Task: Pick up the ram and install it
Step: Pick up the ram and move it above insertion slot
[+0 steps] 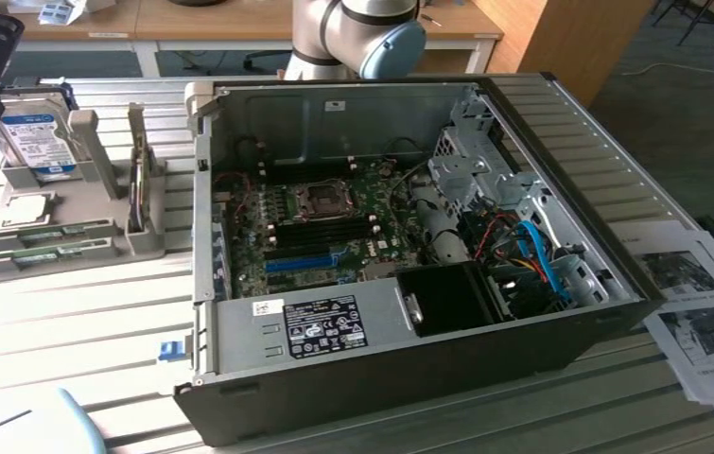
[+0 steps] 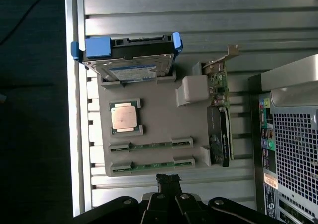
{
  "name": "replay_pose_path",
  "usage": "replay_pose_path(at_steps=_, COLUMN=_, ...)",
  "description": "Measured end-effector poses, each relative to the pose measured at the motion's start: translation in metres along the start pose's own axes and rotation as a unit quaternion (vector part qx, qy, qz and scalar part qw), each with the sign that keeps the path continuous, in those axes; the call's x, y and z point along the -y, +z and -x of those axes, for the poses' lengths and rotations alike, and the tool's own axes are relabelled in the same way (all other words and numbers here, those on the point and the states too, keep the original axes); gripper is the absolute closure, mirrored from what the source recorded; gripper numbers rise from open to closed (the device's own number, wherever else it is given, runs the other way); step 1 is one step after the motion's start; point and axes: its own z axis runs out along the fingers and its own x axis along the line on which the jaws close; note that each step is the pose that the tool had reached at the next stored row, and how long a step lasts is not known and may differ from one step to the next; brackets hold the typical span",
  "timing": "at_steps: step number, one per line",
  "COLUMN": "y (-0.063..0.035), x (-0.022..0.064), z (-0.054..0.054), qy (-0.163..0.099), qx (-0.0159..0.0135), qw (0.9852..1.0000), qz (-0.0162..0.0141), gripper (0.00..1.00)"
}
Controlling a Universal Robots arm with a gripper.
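Pickup approach. Hand closed, empty, hovering near ram in grey tray, exterior view's left. Grasp needs hand opened, straddling stick.

— Was the arm whole in the exterior view?
— No, that view's top edge cut it off. The computer case ran past the wrist view's edge, and chips on the ram were too small to make out.
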Motion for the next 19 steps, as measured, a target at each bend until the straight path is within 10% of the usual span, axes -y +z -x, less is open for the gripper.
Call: replay_pose_path(at_steps=19, y=0.0000, x=0.0000, z=0.0000, qy=-0.057, qx=-0.0024, qw=0.9984, qz=0.0008, gripper=0.91)
